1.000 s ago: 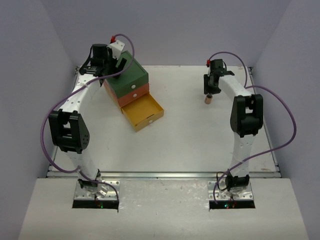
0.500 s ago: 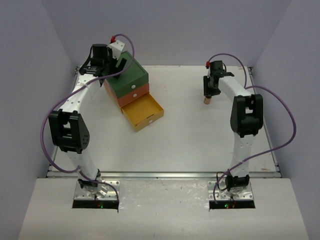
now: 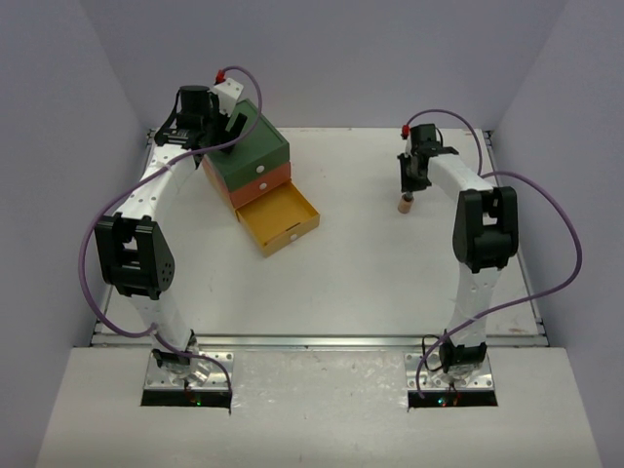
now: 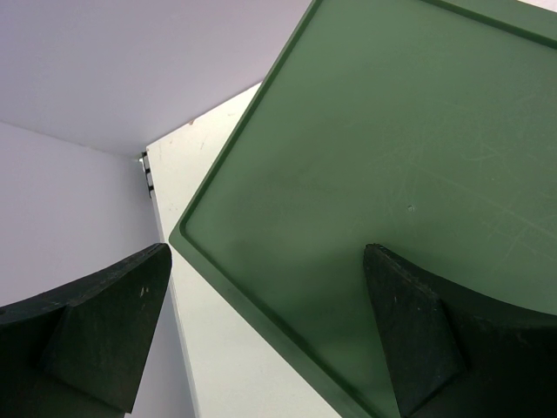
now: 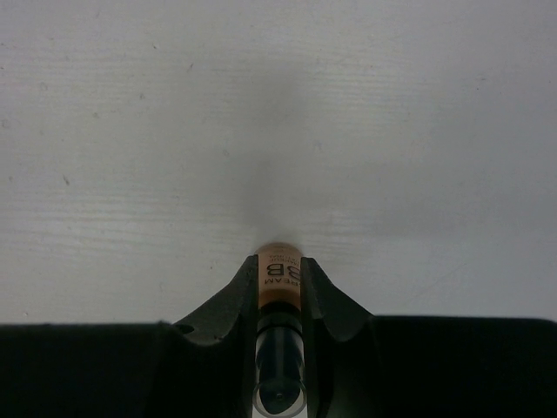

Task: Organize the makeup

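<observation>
Firstly, left gripper (image 4: 265, 261): jaws spread wide and holding nothing, hovering over the back left corner of the chest's green top.
Left gripper risk: if it dips, a finger could press or shove the chest and swing the open drawer away from where the other arm aims.
Drawer chest (image 3: 255, 146): green, orange and yellow tiers, standing at the table's back left, turned at an angle.
Yellow drawer (image 3: 295, 234): pulled out at the bottom; from above it looks empty.
Drawer risk: the mouth is narrow and skewed, so a tube let go off-centre or from too high may hit the rim and bounce out.
Tube (image 5: 280, 277): tan body with a dark cap, hanging upright with the tan end down over bare table, well apart from the chest; whether it touches the surface I cannot tell.
Right gripper (image 3: 409, 180): jaws closed on the tube, pinching it near the capped end.
Grip risk: a round, slick body in a small pinch may swivel or slip during a quick swing towards the drawer.
Table (image 3: 370, 263): a dropped tube would probably roll.
Crossing risk: both arms converge at the chest, so they could clash.
</observation>
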`<state>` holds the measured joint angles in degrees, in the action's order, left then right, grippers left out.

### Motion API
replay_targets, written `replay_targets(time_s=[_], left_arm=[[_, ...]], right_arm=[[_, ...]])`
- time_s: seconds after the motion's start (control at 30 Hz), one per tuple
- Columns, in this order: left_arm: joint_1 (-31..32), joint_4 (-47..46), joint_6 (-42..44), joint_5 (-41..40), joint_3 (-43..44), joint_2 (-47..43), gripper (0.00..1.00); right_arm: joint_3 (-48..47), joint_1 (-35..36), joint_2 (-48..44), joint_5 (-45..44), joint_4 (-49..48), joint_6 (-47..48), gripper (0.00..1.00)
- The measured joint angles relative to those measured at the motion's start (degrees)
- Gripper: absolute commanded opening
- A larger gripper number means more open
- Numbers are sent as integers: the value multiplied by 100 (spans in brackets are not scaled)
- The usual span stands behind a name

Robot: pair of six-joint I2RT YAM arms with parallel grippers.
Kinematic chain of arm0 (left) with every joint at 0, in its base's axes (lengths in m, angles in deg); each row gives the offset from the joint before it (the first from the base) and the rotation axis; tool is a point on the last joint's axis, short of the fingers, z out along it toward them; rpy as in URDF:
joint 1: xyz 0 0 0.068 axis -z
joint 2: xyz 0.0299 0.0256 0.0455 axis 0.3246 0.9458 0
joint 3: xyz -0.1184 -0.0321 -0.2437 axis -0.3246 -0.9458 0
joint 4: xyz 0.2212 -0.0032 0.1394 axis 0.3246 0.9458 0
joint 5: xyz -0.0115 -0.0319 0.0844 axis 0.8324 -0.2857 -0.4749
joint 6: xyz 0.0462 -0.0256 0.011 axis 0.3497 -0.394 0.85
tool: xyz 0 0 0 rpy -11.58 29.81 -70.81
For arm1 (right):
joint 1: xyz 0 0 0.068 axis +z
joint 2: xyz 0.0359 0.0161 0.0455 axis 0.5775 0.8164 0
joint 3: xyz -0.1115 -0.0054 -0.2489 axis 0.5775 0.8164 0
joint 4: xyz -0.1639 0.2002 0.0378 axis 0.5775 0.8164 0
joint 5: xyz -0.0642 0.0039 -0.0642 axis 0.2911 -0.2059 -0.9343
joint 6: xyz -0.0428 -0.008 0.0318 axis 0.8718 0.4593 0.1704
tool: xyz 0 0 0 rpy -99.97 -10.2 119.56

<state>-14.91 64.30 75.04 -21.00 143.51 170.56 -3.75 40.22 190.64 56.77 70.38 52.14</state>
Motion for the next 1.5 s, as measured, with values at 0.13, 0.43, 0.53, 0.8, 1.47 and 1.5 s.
replay_targets(time_s=[0.13,0.43,0.53,0.8,1.47,1.5], left_arm=[[0,0,-2,0,0,0,93],[0,0,-9,0,0,0,93],[0,0,-9,0,0,0,93],[0,0,-9,0,0,0,93],[42,897,-66,1272,330,-92,95],[70,962,-54,1366,330,-131,95]], right_arm=[[161,0,-141,35,-5,50,0],[366,0,-312,177,-52,131,0],[403,0,-385,230,-59,131,0],[334,0,-435,483,-27,103,0],[-899,541,-441,1545,238,-622,0],[-968,592,-441,1577,246,-666,0]])
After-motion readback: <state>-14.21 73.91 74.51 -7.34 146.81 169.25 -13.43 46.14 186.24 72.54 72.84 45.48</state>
